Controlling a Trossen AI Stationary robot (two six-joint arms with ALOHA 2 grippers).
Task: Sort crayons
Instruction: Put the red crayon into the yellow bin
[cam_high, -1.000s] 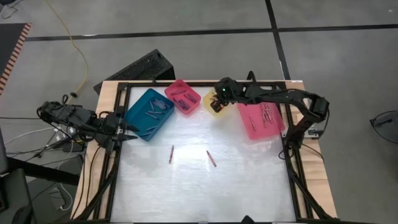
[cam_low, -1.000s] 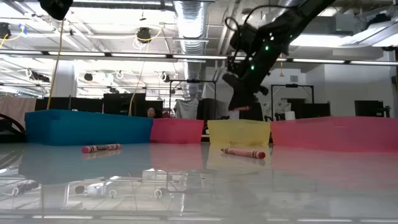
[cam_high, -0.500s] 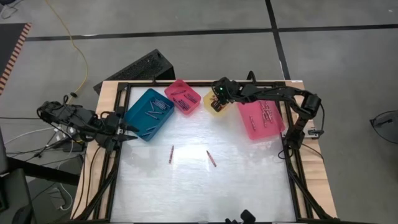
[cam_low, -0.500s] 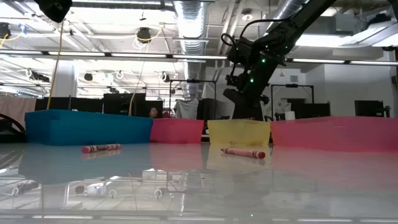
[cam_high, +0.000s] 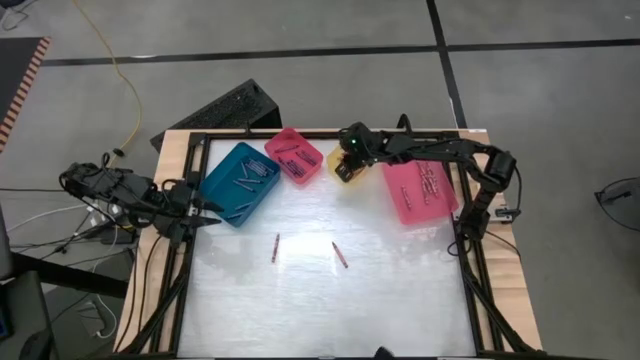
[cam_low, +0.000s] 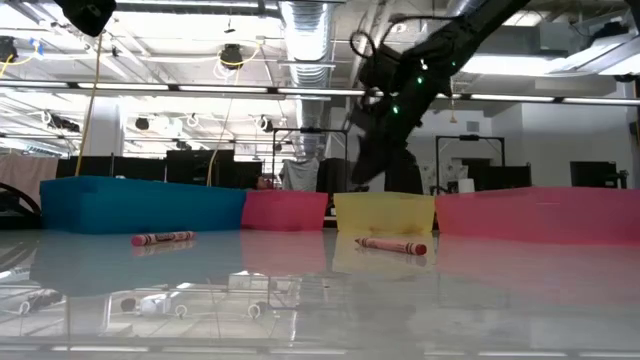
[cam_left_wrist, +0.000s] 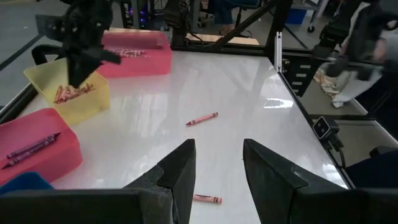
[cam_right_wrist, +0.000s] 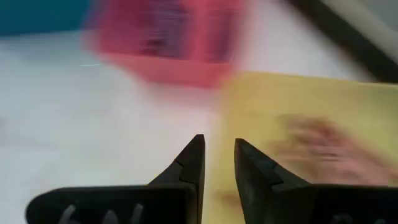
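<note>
Right pincer (cam_high: 346, 166): over the yellow bin (cam_high: 348, 178), at its edge nearest the small pink bin (cam_high: 295, 155); fingers (cam_right_wrist: 191, 163) parted by a narrow gap, nothing between them. Yellow bin: on the desk (cam_high: 330, 300) at the far side, a heap of reddish crayons (cam_left_wrist: 71, 92) inside. Small pink bin: just beside the yellow bin, toward the left arm; a few dark crayons (cam_high: 293, 156) within. Teal bin (cam_high: 240, 183): beyond the small pink bin from the yellow one, several pale sticks lying in it. Large pink bin (cam_high: 420, 192): touching or just beside the yellow bin on its other side, under the right arm, holding red crayons (cam_high: 430, 184). Loose crayons: two red ones flat on the bare desk, one (cam_high: 339, 254) near the yellow bin on the open side, the other (cam_high: 275, 247) farther off, toward the teal bin. Left pincer (cam_high: 200, 212): well apart from the yellow bin, at the desk edge beside the teal bin, raised and idle; fingers (cam_left_wrist: 180, 174) spread, gripping nothing.
</note>
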